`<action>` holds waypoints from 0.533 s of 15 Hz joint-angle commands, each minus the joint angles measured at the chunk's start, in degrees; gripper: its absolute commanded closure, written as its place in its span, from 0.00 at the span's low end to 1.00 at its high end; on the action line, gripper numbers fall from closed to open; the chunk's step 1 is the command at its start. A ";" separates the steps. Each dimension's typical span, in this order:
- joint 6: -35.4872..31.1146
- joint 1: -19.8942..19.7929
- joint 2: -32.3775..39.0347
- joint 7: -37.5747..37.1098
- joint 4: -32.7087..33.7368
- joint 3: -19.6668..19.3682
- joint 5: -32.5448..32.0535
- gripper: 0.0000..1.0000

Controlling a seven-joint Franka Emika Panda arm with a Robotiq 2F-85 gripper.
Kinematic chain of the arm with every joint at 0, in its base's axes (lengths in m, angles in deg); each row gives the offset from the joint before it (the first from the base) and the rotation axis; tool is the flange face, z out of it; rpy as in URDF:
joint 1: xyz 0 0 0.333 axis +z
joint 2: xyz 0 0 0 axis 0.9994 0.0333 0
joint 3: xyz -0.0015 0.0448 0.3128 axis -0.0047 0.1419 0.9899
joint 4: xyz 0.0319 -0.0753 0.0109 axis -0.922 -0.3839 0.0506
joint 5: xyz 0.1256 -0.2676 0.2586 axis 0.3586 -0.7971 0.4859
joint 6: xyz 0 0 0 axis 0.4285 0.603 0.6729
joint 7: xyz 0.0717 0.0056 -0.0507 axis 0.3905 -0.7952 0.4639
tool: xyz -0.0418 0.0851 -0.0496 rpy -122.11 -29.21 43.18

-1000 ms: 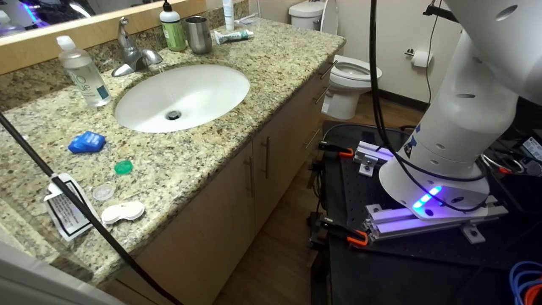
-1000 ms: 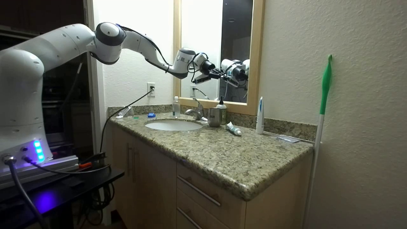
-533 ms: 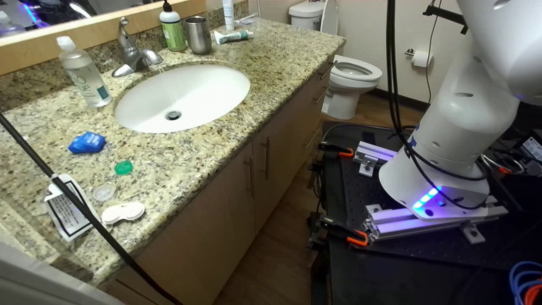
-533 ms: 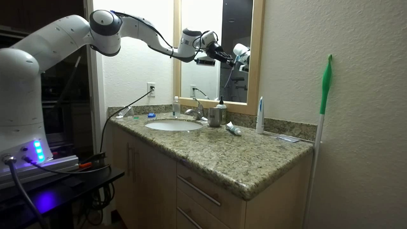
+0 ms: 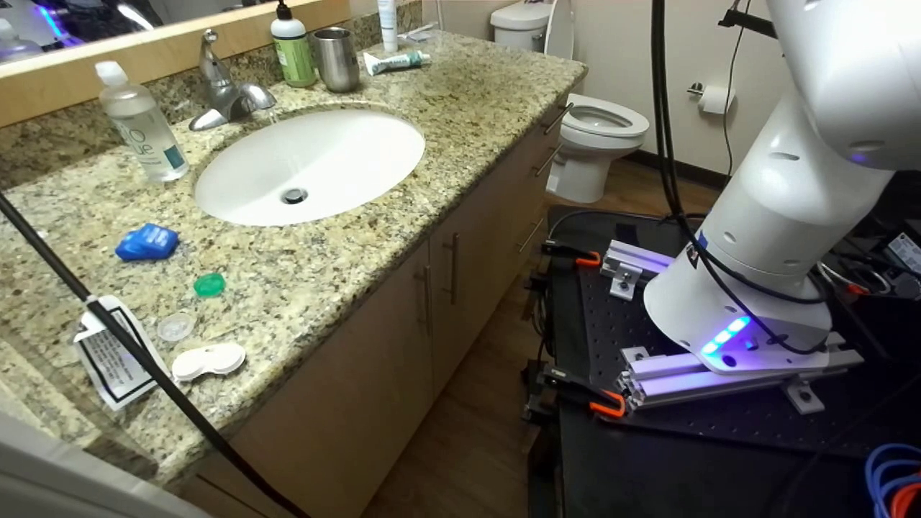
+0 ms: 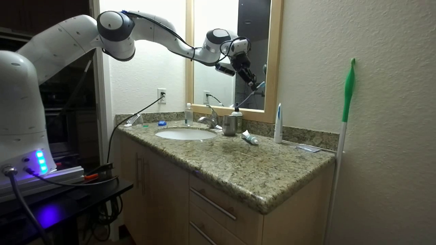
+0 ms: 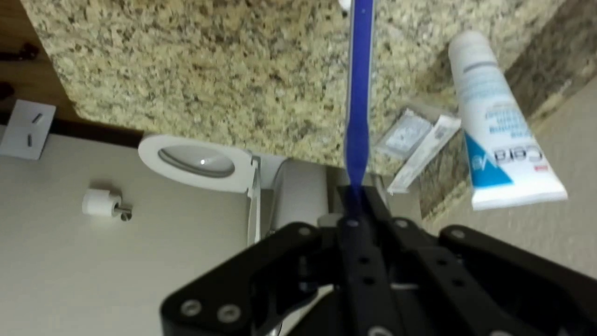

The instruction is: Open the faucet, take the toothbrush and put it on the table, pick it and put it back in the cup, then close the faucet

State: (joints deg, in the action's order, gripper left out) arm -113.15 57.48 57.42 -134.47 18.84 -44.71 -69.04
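The toothbrush is a blue-purple handle (image 7: pixel 359 79) in the wrist view. It shows as a slanting thin stick with a pale blue head (image 6: pixel 261 84) in an exterior view. My gripper (image 6: pixel 253 87) is shut on it, also in the wrist view (image 7: pixel 358 193), high above the counter and in front of the mirror. The grey metal cup (image 5: pixel 336 61) stands upright below, left of the gripper in an exterior view (image 6: pixel 230 126). No brush sticks out of it. The chrome faucet (image 5: pixel 229 93), also here (image 6: pixel 211 120), has a faint thin stream under its spout. The table is the granite countertop (image 5: pixel 475 108).
A green soap bottle (image 5: pixel 293 54) stands against the cup's back side. A toothpaste tube (image 6: pixel 250 137) lies beside the cup. An upright white tube (image 6: pixel 278 126) and a flat packet (image 6: pixel 308 148) are further along. A clear bottle (image 5: pixel 142 129) stands left of the faucet. The mirror (image 6: pixel 218 68) is close behind the gripper.
The arm first rose, then moved right in an exterior view. The gripper now tilts downward and is lower than half a second ago. The held toothbrush has swung from steep to slanting.
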 commanded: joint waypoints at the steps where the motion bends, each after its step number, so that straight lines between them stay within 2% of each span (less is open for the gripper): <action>1: 2.13 -2.35 3.31 5.20 -0.27 4.70 5.01 0.99; 6: 9.70 -5.16 8.78 13.92 2.26 8.58 8.46 0.99; 8: 15.13 -5.70 10.80 18.84 4.52 7.44 10.32 0.99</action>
State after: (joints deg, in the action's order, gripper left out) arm -105.08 53.90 65.79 -122.86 18.91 -37.74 -61.49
